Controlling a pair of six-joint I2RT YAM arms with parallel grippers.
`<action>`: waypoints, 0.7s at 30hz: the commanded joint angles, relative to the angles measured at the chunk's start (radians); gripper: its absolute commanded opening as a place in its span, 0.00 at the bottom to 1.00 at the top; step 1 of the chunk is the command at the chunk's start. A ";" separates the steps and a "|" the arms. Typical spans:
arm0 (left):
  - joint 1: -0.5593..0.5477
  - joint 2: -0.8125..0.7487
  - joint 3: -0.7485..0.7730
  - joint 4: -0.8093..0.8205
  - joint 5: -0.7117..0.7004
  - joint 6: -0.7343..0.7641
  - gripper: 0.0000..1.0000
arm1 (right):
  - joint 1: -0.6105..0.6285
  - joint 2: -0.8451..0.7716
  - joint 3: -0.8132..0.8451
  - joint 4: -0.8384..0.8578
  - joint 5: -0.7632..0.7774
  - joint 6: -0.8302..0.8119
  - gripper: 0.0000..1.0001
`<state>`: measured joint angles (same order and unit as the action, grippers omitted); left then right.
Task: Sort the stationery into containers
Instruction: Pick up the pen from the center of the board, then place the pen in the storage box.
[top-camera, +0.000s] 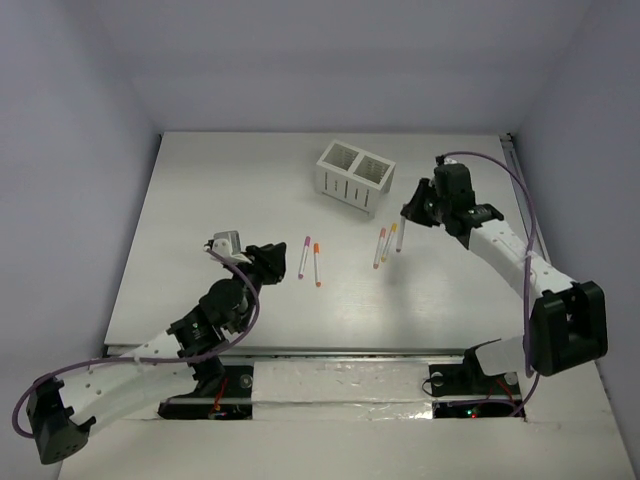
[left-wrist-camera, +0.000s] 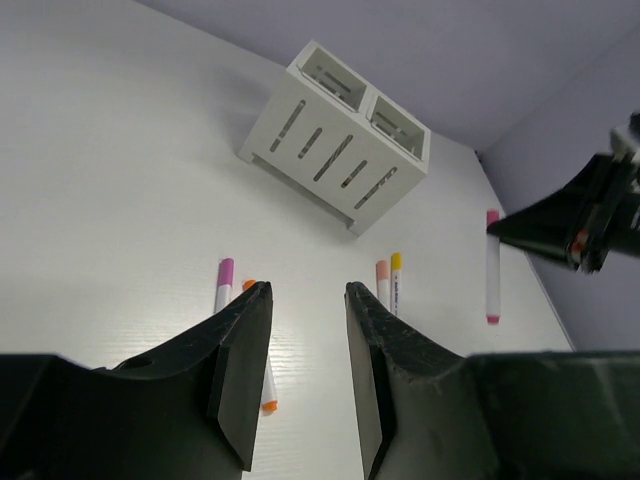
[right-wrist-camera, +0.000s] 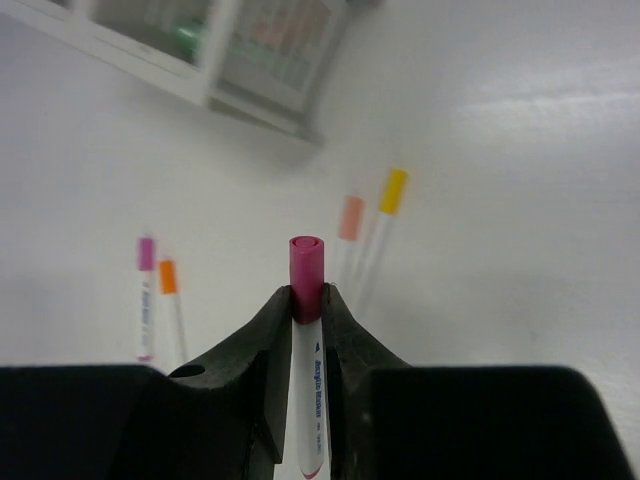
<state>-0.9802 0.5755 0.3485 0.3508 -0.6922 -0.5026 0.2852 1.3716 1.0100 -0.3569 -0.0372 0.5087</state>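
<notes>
Four pens lie loose on the counter (top-camera: 200, 200), all on the near side of the white two-compartment box (top-camera: 356, 177). A purple-capped pen (top-camera: 304, 257) and an orange-capped pen (top-camera: 317, 265) lie side by side, toward the near left of the box and well apart from it. A peach-capped pen (top-camera: 380, 247) and a yellow-capped pen (top-camera: 390, 242) lie almost touching each other, closer to the box and in front of its right end.

The right fingers (right-wrist-camera: 308, 300) are clenched on a fifth pen, a magenta-capped pen (right-wrist-camera: 309, 262), gripping it just below the cap. It sits just right of the yellow-capped pen, near the box's right front corner. In the left wrist view the magenta-capped pen hangs down from the fingertips. Whether its lower end touches the counter I cannot tell.

The left fingers (left-wrist-camera: 306, 295) are spread apart with nothing between them. They hover to the left of the purple and orange pair and point toward the box's slotted side. In that view the orange-capped pen runs partly under one finger.

Through the box's slots the right wrist view shows blurred green and pinkish shapes. They are possibly things inside the compartments, but too soft to name.
</notes>
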 joint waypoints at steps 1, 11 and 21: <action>-0.003 0.023 -0.008 0.059 -0.015 -0.001 0.32 | 0.028 0.036 0.110 0.250 -0.101 0.050 0.00; 0.006 0.027 -0.037 0.089 -0.066 0.015 0.33 | 0.072 0.421 0.568 0.529 -0.007 0.027 0.00; 0.006 0.069 -0.034 0.100 -0.075 0.015 0.34 | 0.155 0.704 0.858 0.546 0.223 -0.088 0.00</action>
<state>-0.9794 0.6411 0.3191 0.3977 -0.7441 -0.4984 0.3973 2.0403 1.7824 0.1246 0.0681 0.5007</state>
